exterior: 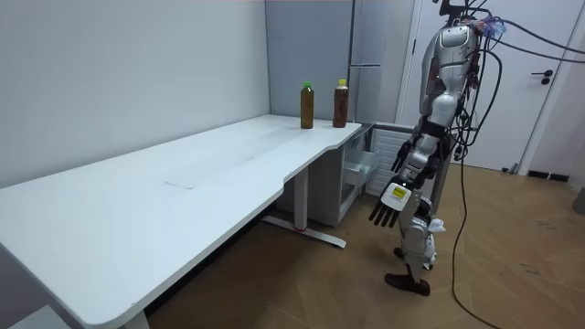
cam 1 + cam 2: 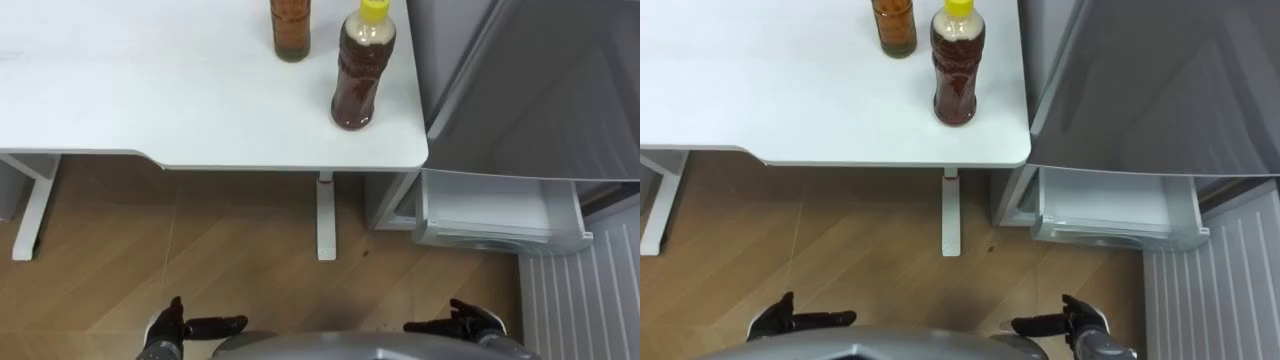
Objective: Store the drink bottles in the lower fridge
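Two drink bottles stand on the white table (image 2: 150,90) at its corner by the fridge: a brown one with a yellow cap (image 2: 362,70) (image 1: 340,103) and, just left of it, a brown one with a green cap (image 2: 291,30) (image 1: 307,106). My left hand (image 2: 175,325) and right hand (image 2: 470,322) hang low at my sides, fingers straight, holding nothing. I stand about a step back from the table's edge, facing it, well short of the bottles. In the room view my left hand (image 1: 391,199) hangs nearest the camera.
The grey fridge (image 2: 540,90) stands right of the table. Its lower compartment is open, with a white drawer (image 2: 500,215) (image 1: 361,164) pulled out above the wooden floor. A ribbed white panel (image 2: 585,300) lies at the lower right. Table legs (image 2: 326,215) stand ahead.
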Motion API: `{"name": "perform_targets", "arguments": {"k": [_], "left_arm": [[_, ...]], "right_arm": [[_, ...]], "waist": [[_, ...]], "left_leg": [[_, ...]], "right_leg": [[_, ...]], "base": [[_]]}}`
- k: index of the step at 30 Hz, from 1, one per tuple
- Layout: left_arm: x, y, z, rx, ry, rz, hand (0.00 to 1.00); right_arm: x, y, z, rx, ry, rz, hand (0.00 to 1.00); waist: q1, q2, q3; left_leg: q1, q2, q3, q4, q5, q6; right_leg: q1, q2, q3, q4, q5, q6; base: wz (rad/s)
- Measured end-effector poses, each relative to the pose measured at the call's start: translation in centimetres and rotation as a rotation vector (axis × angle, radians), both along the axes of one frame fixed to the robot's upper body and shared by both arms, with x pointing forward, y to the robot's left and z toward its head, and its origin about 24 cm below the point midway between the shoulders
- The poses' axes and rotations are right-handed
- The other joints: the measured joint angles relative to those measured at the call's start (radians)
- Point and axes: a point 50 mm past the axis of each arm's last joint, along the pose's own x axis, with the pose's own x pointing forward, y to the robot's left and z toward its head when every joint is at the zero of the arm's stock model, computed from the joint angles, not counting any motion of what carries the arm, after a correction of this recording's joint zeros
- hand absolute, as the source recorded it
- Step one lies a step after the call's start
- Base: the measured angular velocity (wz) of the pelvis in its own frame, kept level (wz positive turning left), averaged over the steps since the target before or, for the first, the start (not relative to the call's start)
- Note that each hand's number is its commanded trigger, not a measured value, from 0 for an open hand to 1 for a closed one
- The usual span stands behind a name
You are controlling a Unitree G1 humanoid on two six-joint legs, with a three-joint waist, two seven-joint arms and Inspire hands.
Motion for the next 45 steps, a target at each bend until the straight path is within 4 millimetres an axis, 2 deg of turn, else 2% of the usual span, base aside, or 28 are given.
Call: {"name": "perform_targets", "arguments": {"k": [4,9,17,38,41,45], "left_arm": [[-0.1,0.0,0.0,0.000,0.001,0.002,0.00],[-0.2,0.2,0.0,-0.001,0.000,0.021,0.00],[-1.8,0.7,0.0,0.000,0.026,0.088,0.00],[-3.9,0.8,-0.1,0.055,0.067,0.181,0.00],[-3.4,1.0,0.0,0.094,0.061,0.193,0.00],[-2.4,1.7,0.4,0.185,0.010,0.280,0.00]], "right_arm": [[0.0,0.0,0.0,0.002,-0.001,0.001,0.00],[0.0,0.0,0.0,0.006,0.000,-0.001,0.00],[-0.2,0.2,0.0,0.040,0.005,0.008,0.00],[-0.4,0.1,-0.1,0.043,0.013,-0.009,0.00],[-0.5,0.1,-0.1,0.041,0.014,-0.011,0.00],[-0.7,0.0,-0.1,0.037,0.011,-0.018,0.00]], "waist": [[0.001,0.003,0.0025],[0.003,-0.001,0.0013],[0.003,-0.010,0.0035],[0.003,-0.001,0.0054],[-0.003,-0.001,0.0052],[0.007,-0.003,0.0048]], "left_leg": [[0.000,0.000,0.000,0.000,0.000,0.000],[0.001,0.000,0.000,0.000,0.000,0.000],[0.001,0.000,-0.002,0.001,0.000,0.000],[0.023,-0.001,-0.012,0.004,-0.001,-0.001],[0.019,-0.003,-0.028,0.006,-0.001,-0.001],[0.018,-0.003,-0.034,0.018,-0.001,-0.002]], "right_leg": [[0.000,0.000,0.000,0.000,0.000,0.000],[0.001,0.000,0.000,0.000,0.000,0.000],[0.002,0.000,0.000,0.000,0.000,0.000],[0.030,-0.001,-0.009,-0.001,0.000,0.000],[0.037,-0.002,-0.027,0.000,0.000,0.000],[0.041,-0.002,-0.030,-0.001,-0.001,0.001]], "base": [[0.00],[0.00],[0.00],[0.00],[0.12],[0.07]]}}
